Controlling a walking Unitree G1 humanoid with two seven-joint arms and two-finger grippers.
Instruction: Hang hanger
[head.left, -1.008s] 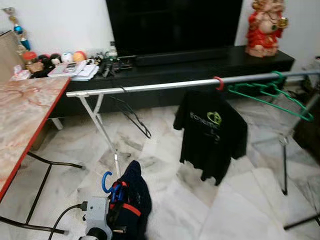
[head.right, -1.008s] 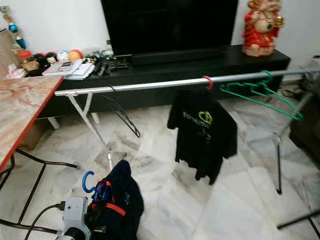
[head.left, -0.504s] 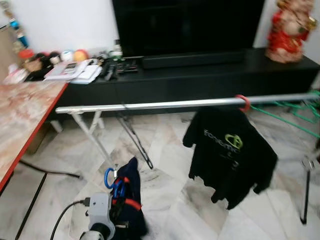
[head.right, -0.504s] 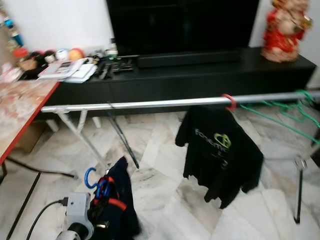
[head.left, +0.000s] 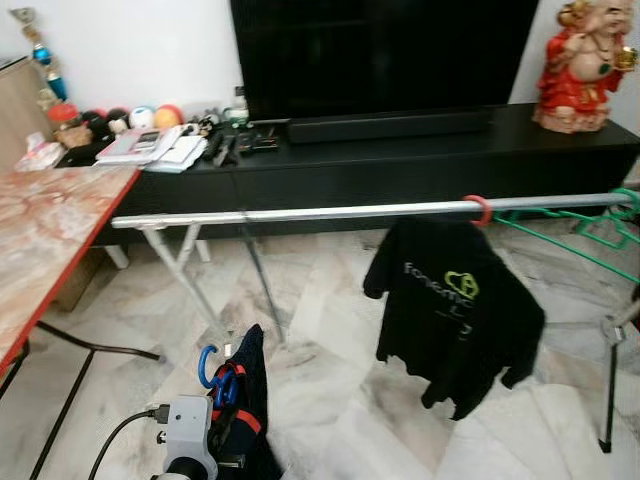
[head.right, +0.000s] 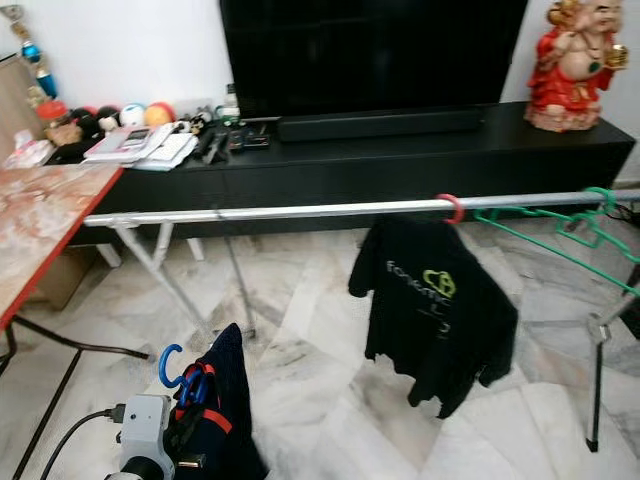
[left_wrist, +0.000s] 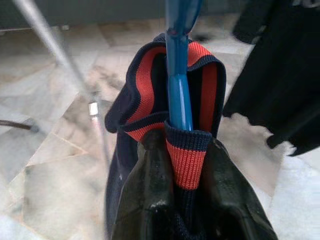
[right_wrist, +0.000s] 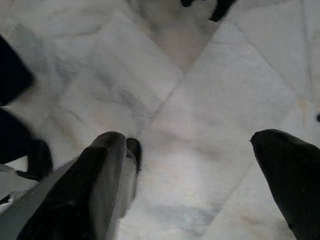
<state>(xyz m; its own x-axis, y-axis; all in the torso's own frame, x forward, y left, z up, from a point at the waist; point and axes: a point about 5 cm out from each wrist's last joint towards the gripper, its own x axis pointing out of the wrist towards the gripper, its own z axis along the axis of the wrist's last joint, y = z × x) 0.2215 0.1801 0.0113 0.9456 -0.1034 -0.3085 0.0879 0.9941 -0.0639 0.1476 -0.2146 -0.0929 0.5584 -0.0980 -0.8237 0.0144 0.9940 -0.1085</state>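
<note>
My left gripper (head.left: 222, 425) is low at the front, shut on a blue hanger (head.left: 208, 366) that carries a navy garment (head.left: 250, 410) with a red-striped collar (left_wrist: 192, 150). The hanger's hook points up, below the silver rail (head.left: 300, 213) of a drying rack. On that rail hang a black T-shirt (head.left: 452, 310) on a red hanger hook (head.left: 481, 209) and green hangers (head.left: 590, 225) at the right end. A bare black wire hanger (head.left: 262, 290) hangs left of the middle. My right gripper (right_wrist: 195, 165) is open above the marble floor.
A marble-topped table with a red edge (head.left: 50, 250) stands at the left. Behind the rack runs a black TV console (head.left: 400, 155) with a TV, a red figurine (head.left: 585, 65) and clutter (head.left: 150, 140). The rack's leg (head.left: 185, 285) slants down near the garment.
The camera has shifted and steadied, so the rack sits a little differently in the picture. The left gripper still holds the blue hanger with the garment, low at the front.
</note>
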